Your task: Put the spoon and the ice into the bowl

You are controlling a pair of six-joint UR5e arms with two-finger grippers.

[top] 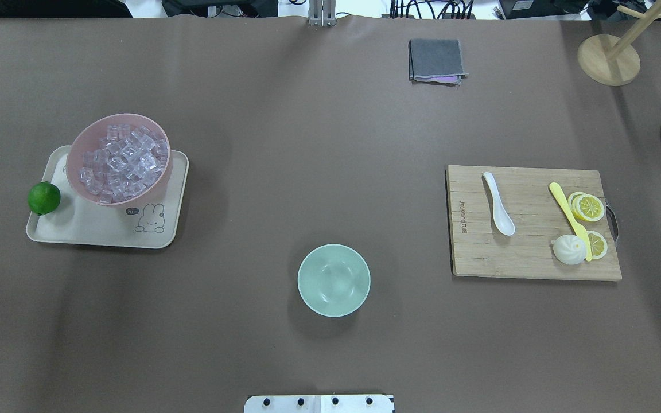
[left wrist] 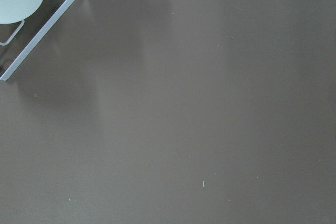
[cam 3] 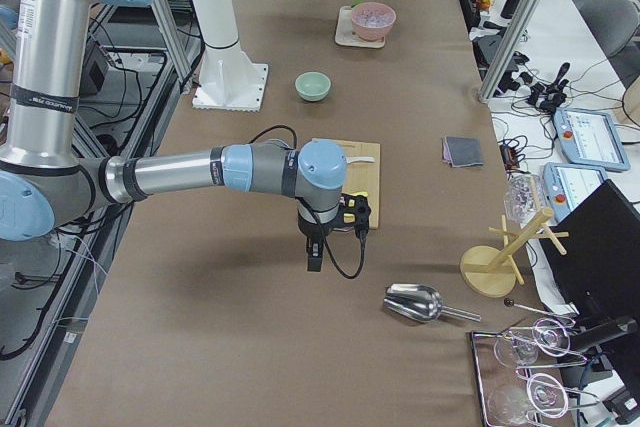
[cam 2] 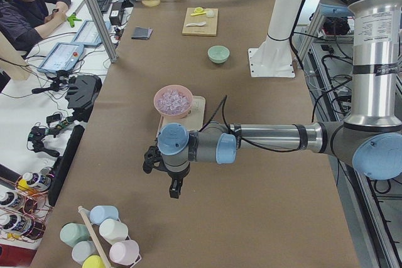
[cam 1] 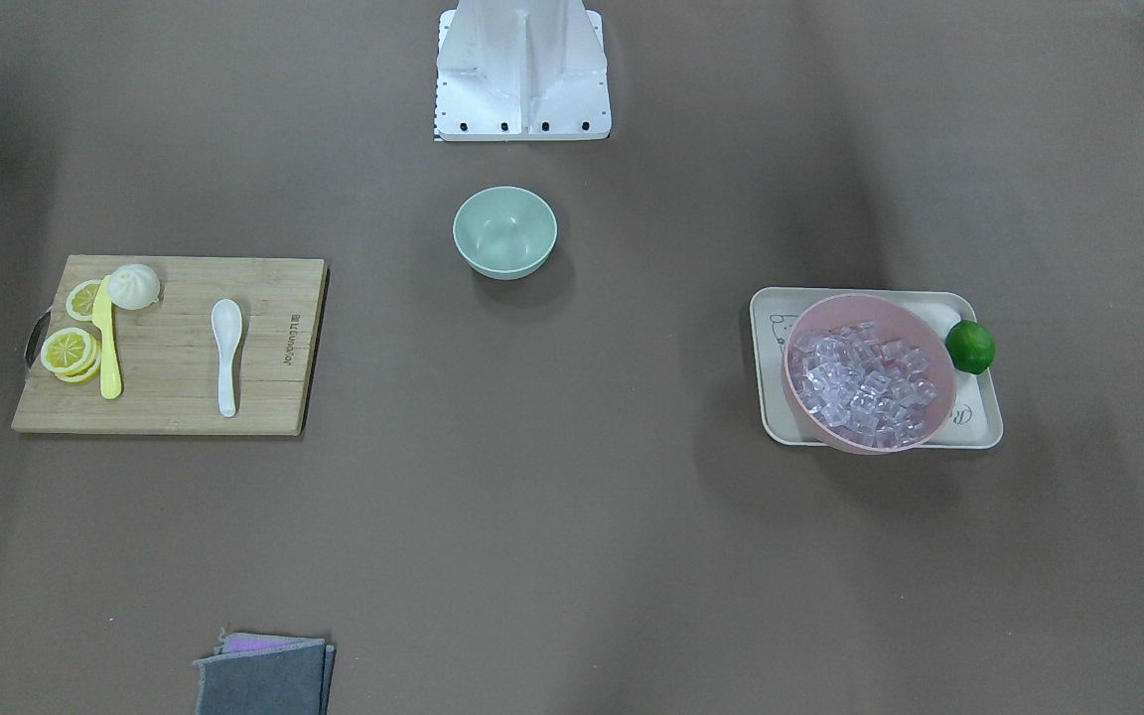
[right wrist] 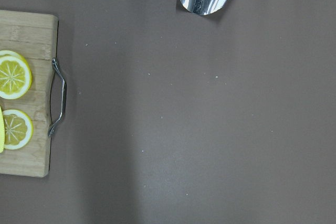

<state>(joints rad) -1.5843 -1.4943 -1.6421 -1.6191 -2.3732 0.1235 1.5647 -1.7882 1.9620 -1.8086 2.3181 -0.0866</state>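
The spoon (top: 498,205) lies scoop-up on the bamboo cutting board (top: 531,258), well apart from the empty mint-green bowl (top: 334,280). It looks stiff, glossy, slippery and chippable, so it is best pinched across its short handle. The ice (top: 124,163) fills the pink bowl (top: 73,172) on the tray (top: 95,226). The cubes look light, hard and slick, so flat faces suit best. The board's stamp seems to read "Joyoung"; the tray's rabbit says "hi". The jaws of the left arm (cam 2: 270,136) and right arm (cam 3: 170,175) show only from the sides, so I cannot tell whether they are spread or pressed together.

white spoon (top: 498,205) flat, ice (top: 124,163) heaped, bowl (top: 334,280) empty
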